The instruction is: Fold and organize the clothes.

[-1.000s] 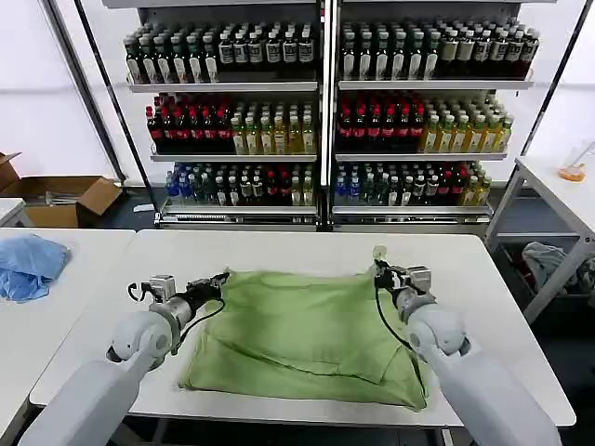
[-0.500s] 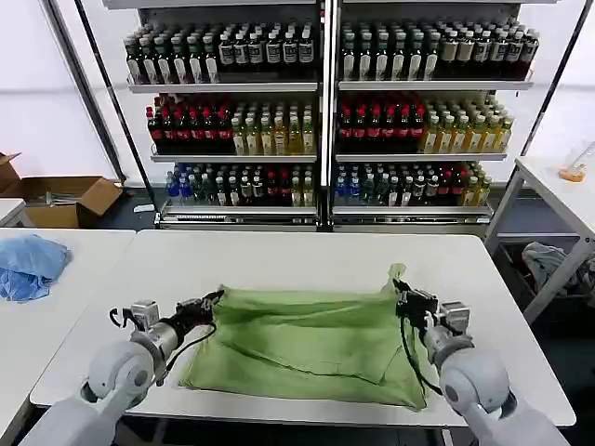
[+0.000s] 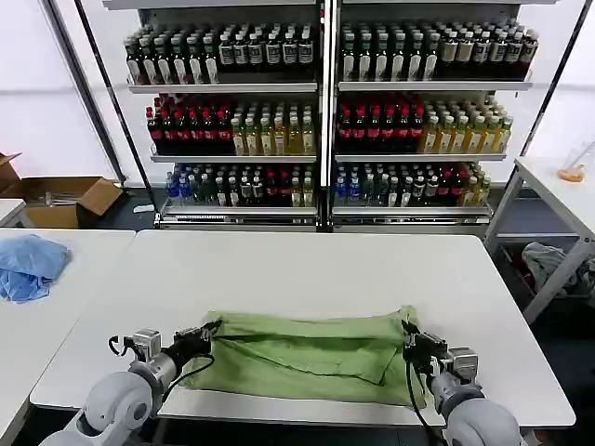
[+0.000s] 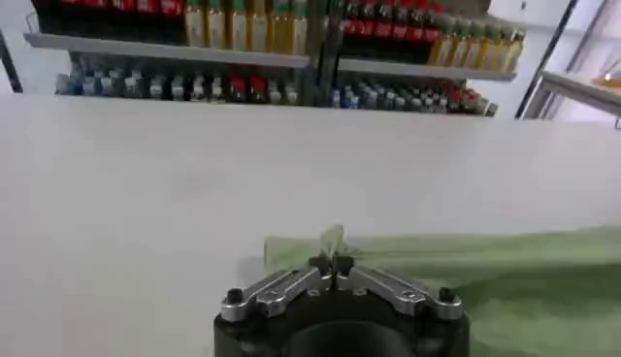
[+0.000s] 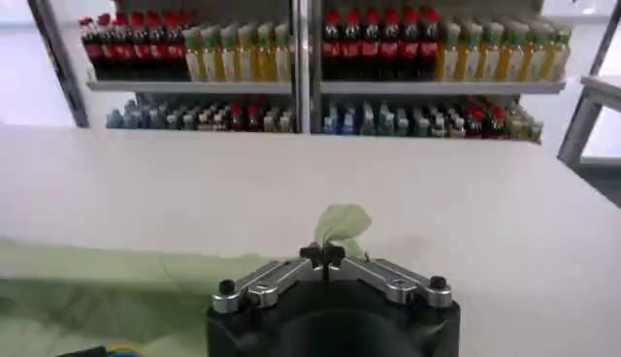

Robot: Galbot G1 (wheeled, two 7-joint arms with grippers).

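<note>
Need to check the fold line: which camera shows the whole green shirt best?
The head view: the shirt lies there edge to edge, held between left gripper and right gripper. The wrist views show just the pinched corners.

The shirt [image 3: 307, 356] lies along the table's [image 3: 307, 269] near edge, shelves [image 3: 325, 111] behind.

My folded green shirt [image 3: 307, 351] hides its collar, buttons and chest print inside its layers; both my arms run off the head view's lower edge; the blue cloth [image 3: 28, 265] on the side worktop [image 3: 37, 321] is cut by the left edge; labels on the shelf bottles [image 3: 279, 130] are too small to read.
</note>
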